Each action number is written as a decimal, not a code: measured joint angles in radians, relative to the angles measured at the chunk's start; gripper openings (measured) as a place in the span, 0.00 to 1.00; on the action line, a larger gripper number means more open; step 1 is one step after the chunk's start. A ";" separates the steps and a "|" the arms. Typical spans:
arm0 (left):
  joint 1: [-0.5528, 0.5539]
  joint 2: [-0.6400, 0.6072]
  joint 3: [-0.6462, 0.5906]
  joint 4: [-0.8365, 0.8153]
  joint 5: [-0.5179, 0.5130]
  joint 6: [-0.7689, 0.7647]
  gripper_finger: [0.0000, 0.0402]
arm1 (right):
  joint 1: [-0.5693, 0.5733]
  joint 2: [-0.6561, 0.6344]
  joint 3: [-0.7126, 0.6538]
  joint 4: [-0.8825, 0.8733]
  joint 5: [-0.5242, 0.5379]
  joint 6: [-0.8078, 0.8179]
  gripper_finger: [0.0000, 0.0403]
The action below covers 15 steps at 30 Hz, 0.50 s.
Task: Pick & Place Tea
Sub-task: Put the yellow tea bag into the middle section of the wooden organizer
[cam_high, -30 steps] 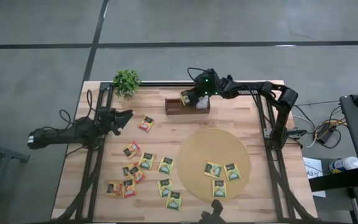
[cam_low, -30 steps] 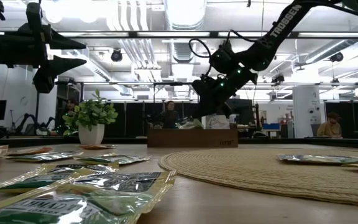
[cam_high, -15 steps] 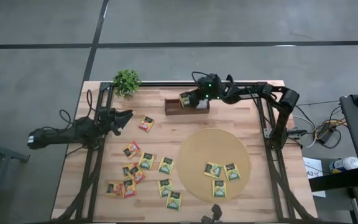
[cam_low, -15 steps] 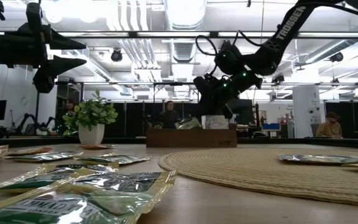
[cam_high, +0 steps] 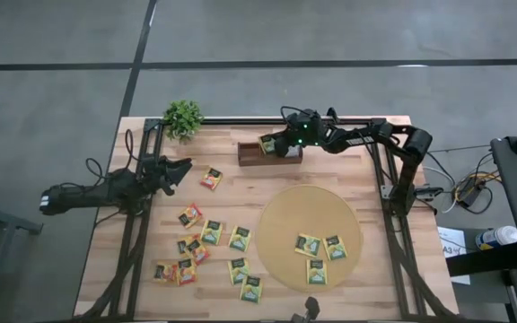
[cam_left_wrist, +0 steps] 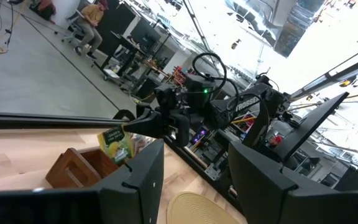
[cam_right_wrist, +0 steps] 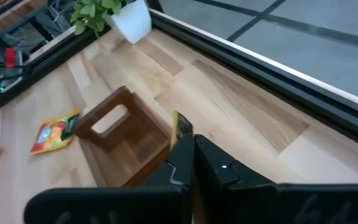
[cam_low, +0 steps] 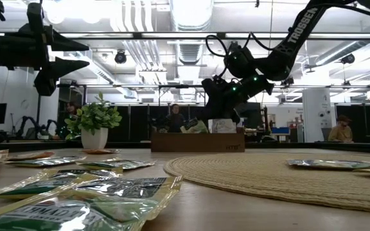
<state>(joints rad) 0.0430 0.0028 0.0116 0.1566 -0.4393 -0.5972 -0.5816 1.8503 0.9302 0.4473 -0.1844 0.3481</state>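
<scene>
Right gripper (cam_high: 275,144): over the wooden tray (cam_high: 257,158) at the table's twelve o'clock, fingers clamped on a yellow-green tea sachet (cam_high: 267,143).
Left gripper (cam_high: 179,170): waiting at nine o'clock, fingers apart, empty.
Other sachets: three on the round mat (cam_high: 281,215); the rest scattered toward seven o'clock.

Grey floor (cam_high: 330,31), ceiling ducts (cam_low: 140,51), bright lights (cam_low: 191,13)

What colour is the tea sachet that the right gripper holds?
Yellow-green with a dark label: the sachet shows best in the left wrist view.
</scene>
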 joint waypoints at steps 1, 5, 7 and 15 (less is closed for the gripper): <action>0.000 0.000 0.000 0.000 0.000 0.000 0.43 | 0.001 0.000 0.000 0.000 0.000 -0.002 0.02; 0.000 0.000 0.000 0.000 0.000 0.000 0.43 | 0.001 0.000 0.003 -0.005 -0.035 -0.050 0.02; 0.000 0.000 0.000 0.000 0.000 0.000 0.43 | 0.001 -0.001 0.015 -0.025 -0.073 -0.107 0.02; 0.000 0.000 0.000 0.000 0.000 0.000 0.43 | 0.001 -0.029 0.093 -0.334 -0.085 -0.285 0.17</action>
<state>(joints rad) 0.0433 0.0028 0.0116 0.1562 -0.4393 -0.5976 -0.5806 1.8212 1.0237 0.1136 -0.2698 0.0636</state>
